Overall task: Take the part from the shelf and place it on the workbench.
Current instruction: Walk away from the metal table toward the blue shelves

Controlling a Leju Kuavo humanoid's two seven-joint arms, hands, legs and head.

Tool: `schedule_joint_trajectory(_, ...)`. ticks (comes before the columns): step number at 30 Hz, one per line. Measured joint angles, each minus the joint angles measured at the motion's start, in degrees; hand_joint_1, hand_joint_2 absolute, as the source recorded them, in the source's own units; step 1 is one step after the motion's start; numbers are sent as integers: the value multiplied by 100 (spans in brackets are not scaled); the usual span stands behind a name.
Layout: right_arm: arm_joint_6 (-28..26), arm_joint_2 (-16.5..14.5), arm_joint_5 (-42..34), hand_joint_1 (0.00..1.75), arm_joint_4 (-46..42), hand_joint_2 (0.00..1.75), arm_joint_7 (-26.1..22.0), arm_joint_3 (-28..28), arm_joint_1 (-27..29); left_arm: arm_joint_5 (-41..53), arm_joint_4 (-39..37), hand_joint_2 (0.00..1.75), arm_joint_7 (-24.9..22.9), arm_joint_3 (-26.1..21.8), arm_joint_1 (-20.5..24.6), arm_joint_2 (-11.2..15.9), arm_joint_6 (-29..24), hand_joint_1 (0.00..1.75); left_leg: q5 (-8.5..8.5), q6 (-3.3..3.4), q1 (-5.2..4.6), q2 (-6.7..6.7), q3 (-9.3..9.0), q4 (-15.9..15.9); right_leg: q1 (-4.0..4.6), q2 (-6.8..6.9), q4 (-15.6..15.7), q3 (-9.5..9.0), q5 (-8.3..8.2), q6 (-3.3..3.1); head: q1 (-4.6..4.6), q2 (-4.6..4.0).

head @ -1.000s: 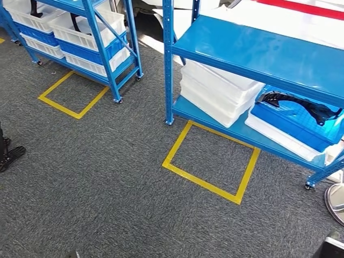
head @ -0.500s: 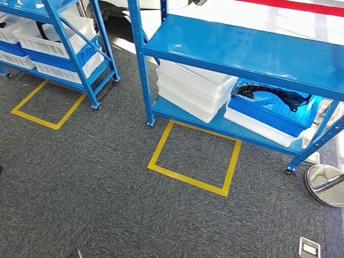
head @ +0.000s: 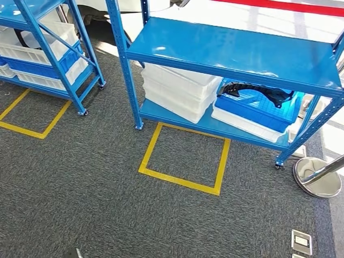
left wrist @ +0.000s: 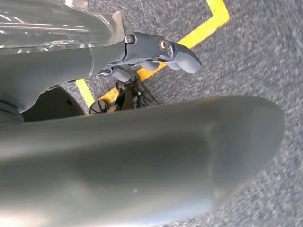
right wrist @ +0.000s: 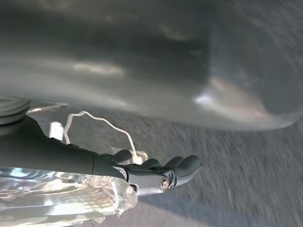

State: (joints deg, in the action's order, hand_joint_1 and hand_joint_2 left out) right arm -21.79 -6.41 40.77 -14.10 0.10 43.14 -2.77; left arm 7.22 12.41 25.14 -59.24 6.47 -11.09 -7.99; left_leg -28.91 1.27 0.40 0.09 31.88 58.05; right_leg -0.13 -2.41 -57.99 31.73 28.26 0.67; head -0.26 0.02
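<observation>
Bright blue is seen on the shelf frame and boards. White trays are stacked beneath, beside a blue bin in which a black part is held. The carpet is speckled dark grey, marked by a yellow taped square. A red stripe is shown on the pale floor beyond. Both hands are coloured dark grey: left hand, right hand.

A black curved part is lying in a blue plastic crate, positioned right of stacked white plastic bins on the blue metal shelf's lower level.
</observation>
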Motion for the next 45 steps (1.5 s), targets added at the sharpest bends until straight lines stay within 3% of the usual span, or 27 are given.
schedule_joint_trajectory(1,74,-13,26,0,25,0,31,-25,0,-1,0,0,4,1,-3,2,6,0,2,26,12,4,-33,-20,-1,21,-59,2,17,31,3,0)
schedule_joint_trajectory(3,185,-41,76,0,63,0,67,-74,-17,-1,0,0,7,1,-4,3,8,0,-5,75,42,20,-105,-40,-13,89,-401,149,210,91,12,0)
schedule_joint_trajectory(5,255,-64,116,0,87,0,90,-126,-29,-1,0,0,6,1,-8,4,10,0,-40,95,45,39,-145,-41,-40,146,-1084,505,518,157,17,0)
schedule_joint_trajectory(7,307,-74,140,0,105,0,105,-157,-15,-1,0,0,6,1,-22,4,7,0,-95,86,52,46,-204,-40,-74,168,-1560,812,634,209,17,0)
schedule_joint_trajectory(8,330,-78,149,0,112,0,109,-167,-6,-1,0,0,6,1,-31,5,4,0,-132,71,60,46,-252,-39,-86,178,-1525,836,538,224,17,0)
schedule_joint_trajectory(9,352,-80,159,0,117,0,110,-175,-1,-1,0,0,6,1,-37,5,2,0,-175,49,71,46,-312,-39,-93,191,-1273,757,337,231,17,0)
schedule_joint_trajectory(10,370,-81,167,0,121,0,110,-186,0,-1,0,0,6,1,-40,5,1,0,-225,21,84,47,-380,-40,-97,209,-887,612,88,231,17,0)
schedule_joint_trajectory(11,390,-86,173,0,131,0,117,-197,0,-1,0,0,7,1,-39,6,1,0,-271,-12,93,51,-446,-42,-85,233,-543,481,-56,217,21,0)
schedule_joint_trajectory(13,440,-96,185,0,149,0,133,-215,-12,1,0,0,11,1,-28,6,0,0,-352,-93,90,61,-528,-54,-48,277,-157,336,-115,126,25,0)
schedule_joint_trajectory(16,505,-109,207,0,163,0,155,-242,-6,0,-1,0,14,1,-24,6,-3,0,-370,-195,81,71,-593,17,-40,268,-104,252,-60,-52,16,0)
schedule_joint_trajectory(18,533,-120,221,0,168,0,165,-257,-1,-1,0,0,16,1,-11,7,-12,0,-411,-217,85,64,-423,389,-57,252,-68,160,-27,-131,8,0)
schedule_joint_trajectory(21,562,-139,232,0,168,0,183,-267,-10,2,0,0,16,2,-17,7,-10,0,-800,-231,74,53,271,1417,-39,209,-53,60,72,-212,-6,0)
schedule_joint_trajectory(22,565,-144,235,0,168,0,191,-268,-7,2,0,0,16,2,-30,8,-4,0,-910,-226,68,51,460,1603,-26,188,-53,6,119,-223,-7,0)
schedule_joint_trajectory(23,569,-145,237,0,169,0,196,-268,-2,-1,0,0,16,2,-41,8,2,0,-918,-210,60,49,566,1613,-11,166,-53,-61,171,-227,-6,0)
schedule_joint_trajectory(24,577,-148,241,0,169,0,199,-269,3,-2,0,0,17,2,-50,9,7,0,-800,-183,49,47,592,1448,3,147,-53,-141,227,-227,-7,0)
schedule_joint_trajectory(26,599,-161,253,0,177,0,199,-275,10,0,0,0,20,2,-61,16,10,0,-253,-83,5,42,510,818,26,129,-51,-299,347,-214,-3,0)
schedule_joint_trajectory(28,614,-178,262,0,190,0,199,-286,0,4,-1,0,23,2,-61,27,12,0,87,-8,-53,34,433,377,37,111,-42,-395,458,-159,5,0)
schedule_joint_trajectory(32,621,-196,274,0,196,0,199,-304,-26,-7,0,0,31,1,-41,38,14,0,68,84,-64,17,253,215,28,130,-220,-474,515,-31,14,0)
schedule_joint_trajectory(34,623,-198,276,0,195,0,199,-307,-43,0,-1,0,33,2,-31,38,17,0,19,128,-35,19,145,175,8,155,-706,-223,637,32,17,0)
schedule_joint_trajectory(36,623,-200,277,0,195,0,199,-309,-51,0,-2,0,32,3,-33,33,19,0,-59,144,-22,21,64,168,-18,168,-1370,228,899,103,21,0)
schedule_joint_trajectory(38,624,-198,279,0,195,0,199,-310,-35,-2,-2,0,33,2,-52,32,17,0,-148,134,-12,16,-46,169,-35,175,-1634,532,1025,141,21,0)
schedule_joint_trajectory(39,625,-197,284,0,195,0,200,-310,-24,-2,-2,0,33,2,-62,32,14,0,-198,121,-4,13,-119,169,-39,176,-1495,564,921,146,21,0)
schedule_joint_trajectory(41,630,-196,302,0,195,0,202,-310,-5,-2,-2,0,22,1,-65,31,-34,0,-303,75,10,9,-272,166,-36,183,-846,467,394,131,23,0)
schedule_joint_trajectory(43,642,-197,325,0,197,0,208,-310,-3,3,-1,0,-34,1,-43,30,-182,0,-384,11,10,11,-358,154,-7,207,-368,394,36,65,23,1)
schedule_joint_trajectory(45,655,-203,346,0,198,0,219,-311,-6,2,0,0,-117,1,-25,27,-362,0,-423,-7,-4,15,-389,139,7,222,-268,378,-13,5,17,1)
